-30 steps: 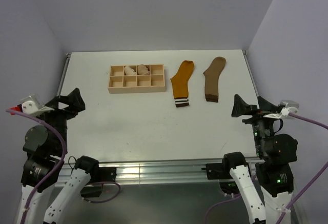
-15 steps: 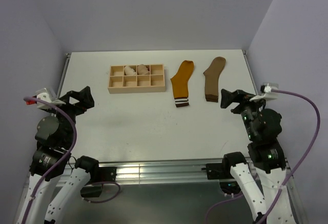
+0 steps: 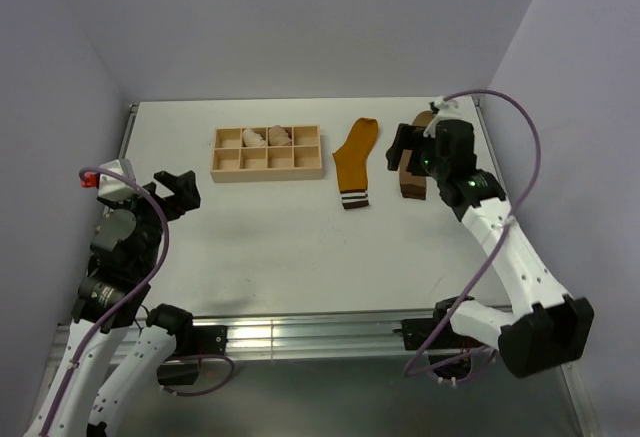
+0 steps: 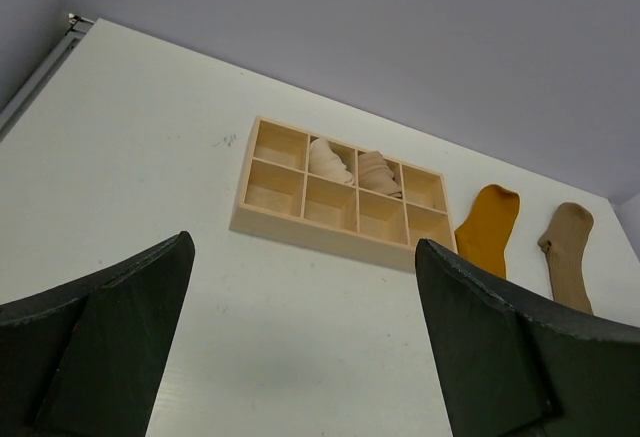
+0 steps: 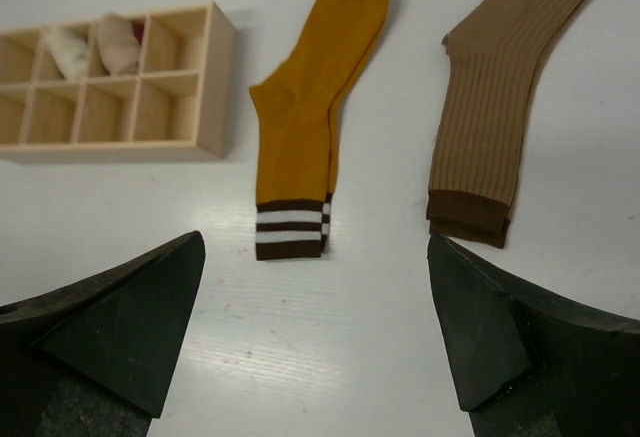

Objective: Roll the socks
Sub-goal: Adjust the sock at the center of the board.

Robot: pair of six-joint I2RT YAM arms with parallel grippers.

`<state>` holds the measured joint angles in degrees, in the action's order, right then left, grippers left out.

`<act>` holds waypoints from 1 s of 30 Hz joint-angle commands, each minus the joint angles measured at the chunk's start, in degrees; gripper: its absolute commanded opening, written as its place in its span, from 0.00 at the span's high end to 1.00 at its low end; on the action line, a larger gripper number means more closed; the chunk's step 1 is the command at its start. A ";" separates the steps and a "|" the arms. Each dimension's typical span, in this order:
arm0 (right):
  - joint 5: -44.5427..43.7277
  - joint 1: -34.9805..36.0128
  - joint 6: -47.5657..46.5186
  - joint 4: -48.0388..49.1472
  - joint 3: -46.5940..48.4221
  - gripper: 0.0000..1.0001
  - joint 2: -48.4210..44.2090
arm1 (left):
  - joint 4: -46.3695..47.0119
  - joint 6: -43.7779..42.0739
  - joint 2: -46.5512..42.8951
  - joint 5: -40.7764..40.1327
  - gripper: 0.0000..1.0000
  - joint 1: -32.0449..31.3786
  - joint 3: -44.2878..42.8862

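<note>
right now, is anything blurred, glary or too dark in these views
Top external: even light, sharp, mild glare on the front rail. Left wrist: the pincer's fingers dark and soft-edged, tray crisp. Right wrist: mustard sock and olive sock sharp, ribbing visible.

Right tool [image 3: 397, 149] hides part of olive-brown sock [image 3: 411, 187]; wrist view crops its toe

Table [image 3: 300, 242] bears tray [image 3: 266, 175], mustard sock [image 5: 310, 107], olive sock [image 5: 500, 127].

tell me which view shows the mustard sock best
Right wrist view: the mustard sock lies close and whole, cuff stripes sharp. Top view shows it whole but small; left wrist view shows its toe end, cuff hidden.
</note>
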<state>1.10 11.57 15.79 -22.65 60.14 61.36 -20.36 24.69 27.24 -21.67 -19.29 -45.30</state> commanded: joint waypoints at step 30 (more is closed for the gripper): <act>-3.91 13.21 -12.55 1.31 20.37 0.42 50.87 | 4.01 -1.75 -0.61 5.32 0.01 -0.14 3.11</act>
<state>-0.32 23.99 0.40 -19.42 77.25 111.66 -19.05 23.79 26.15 -18.44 -19.29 -42.33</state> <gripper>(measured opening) 0.584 0.995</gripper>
